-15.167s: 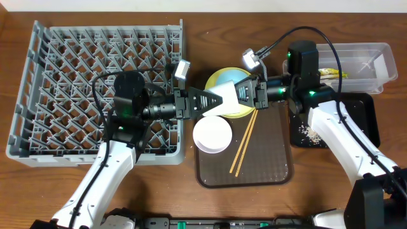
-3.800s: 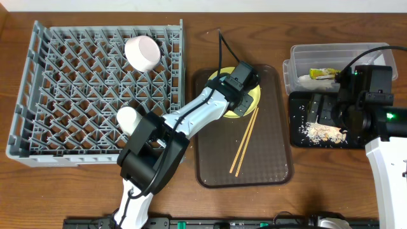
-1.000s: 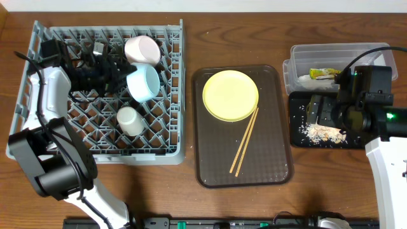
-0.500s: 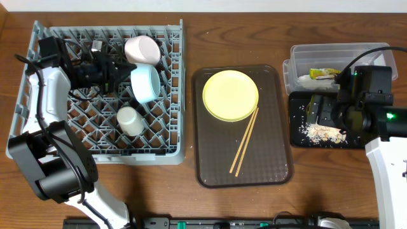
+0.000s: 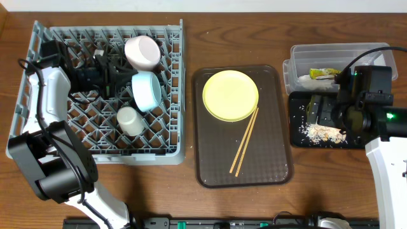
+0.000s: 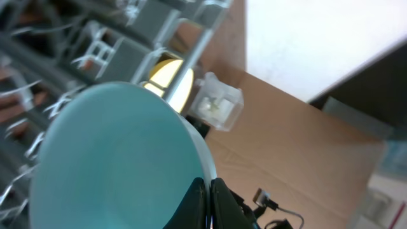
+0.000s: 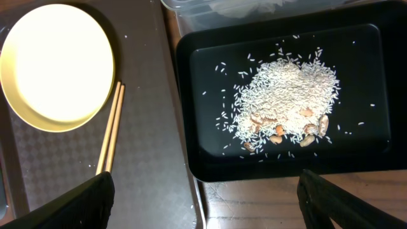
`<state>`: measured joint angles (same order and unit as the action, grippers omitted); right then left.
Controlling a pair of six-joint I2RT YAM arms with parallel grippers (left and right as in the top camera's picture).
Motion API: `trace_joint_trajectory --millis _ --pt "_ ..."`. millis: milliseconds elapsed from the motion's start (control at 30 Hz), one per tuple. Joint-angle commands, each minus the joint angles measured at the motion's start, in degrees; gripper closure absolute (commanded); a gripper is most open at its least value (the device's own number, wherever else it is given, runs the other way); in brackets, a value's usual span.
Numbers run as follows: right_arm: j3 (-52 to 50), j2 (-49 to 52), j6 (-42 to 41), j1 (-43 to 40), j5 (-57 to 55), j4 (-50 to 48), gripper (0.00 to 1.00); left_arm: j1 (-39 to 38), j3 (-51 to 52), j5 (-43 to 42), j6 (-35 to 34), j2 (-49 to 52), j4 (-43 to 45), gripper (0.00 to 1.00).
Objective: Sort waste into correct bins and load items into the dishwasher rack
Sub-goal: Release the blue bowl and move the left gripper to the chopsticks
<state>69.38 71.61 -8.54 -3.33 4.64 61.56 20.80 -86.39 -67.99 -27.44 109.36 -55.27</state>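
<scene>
The light blue bowl (image 5: 146,91) stands on edge among the pegs of the grey dishwasher rack (image 5: 63,127). My left gripper (image 5: 127,81) is shut on its rim; in the left wrist view its black fingertips (image 6: 208,203) pinch the bowl's (image 6: 114,159) thin white edge. A pinkish-white bowl (image 5: 142,52) and a small white cup (image 5: 128,119) also sit in the rack. The yellow plate (image 5: 230,95) and two chopsticks (image 5: 244,141) lie on the brown tray. My right gripper (image 7: 206,200) hangs open over the black tray (image 7: 203,159), which holds the rice leftovers (image 7: 286,95).
The brown serving tray (image 5: 267,165) lies between the rack and the bins. The clear tub (image 5: 372,54) at the back right holds the green-and-orange wrapper (image 5: 325,73) and a white scrap (image 5: 305,79). The black tray (image 5: 299,141) sits just in front of it.
The left jaws have closed on the blue bowl's rim. The bowl has shifted slightly toward the rack's front and tipped more on edge. The right arm has not moved.
</scene>
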Motion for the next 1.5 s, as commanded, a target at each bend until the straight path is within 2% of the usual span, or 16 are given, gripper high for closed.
trace_joint_trajectory --millis 0,133,267,300,333,400,467,533,867,1000,1033,1133,1300,1467 --pt "0.61 -0.2 0.44 -0.39 -0.13 0.0 0.1 0.24 0.68 5.97 -0.9 -0.55 -1.03 0.94" --pt "0.61 -0.2 0.44 -0.39 -0.13 -0.02 0.1 0.26 1.53 8.0 -0.68 -0.48 -0.81 0.93" --pt "0.61 -0.2 0.44 -0.39 -0.13 0.04 0.1 0.35 1.53 20.98 -0.68 -0.48 0.28 0.84" --pt "0.61 -0.2 0.44 -0.39 -0.13 0.2 0.1 0.42 1.53 22.84 -0.33 -0.48 0.85 0.74" --pt "0.61 -0.2 0.44 -0.39 -0.13 0.37 0.1 0.46 1.53 23.98 0.07 -0.48 1.66 0.54" --pt "0.61 -0.2 0.44 -0.39 -0.13 0.63 0.1 0.61 1.51 24.09 1.27 -0.48 4.04 0.34" --pt "0.61 -0.2 0.44 -0.39 -0.13 0.63 0.1 0.79 1.42 23.87 1.25 -0.5 6.01 0.24" --pt "0.61 -0.2 0.44 -0.39 -0.13 0.61 0.1 0.79 1.14 23.85 1.27 -0.52 7.48 0.2" --pt "0.61 -0.2 0.44 -0.39 -0.13 0.72 0.1 0.76 -1.22 23.91 2.34 -5.77 11.28 0.15" --pt "0.61 -0.2 0.44 -0.39 -0.13 0.44 0.09 0.35 -1.22 24.0 7.48 -11.06 11.26 0.14" --pt "0.61 -0.2 0.44 -0.39 -0.13 0.46 0.09 -0.02 -1.22 24.63 8.85 -12.74 10.95 0.09" --pt "0.61 -0.2 0.44 -0.39 -0.13 0.44 0.09 -1.97 -1.22 30.21 11.1 -17.14 9.6 0.09" --pt "0.61 -0.2 0.44 -0.39 -0.13 0.37 0.09 -11.28 -1.22 43.34 15.45 -23.08 7.32 0.08" --pt "0.61 -0.2 0.44 -0.39 -0.13 0.42 0.09 -24.04 -1.01 51.08 16.98 -23.43 6.95 0.08"
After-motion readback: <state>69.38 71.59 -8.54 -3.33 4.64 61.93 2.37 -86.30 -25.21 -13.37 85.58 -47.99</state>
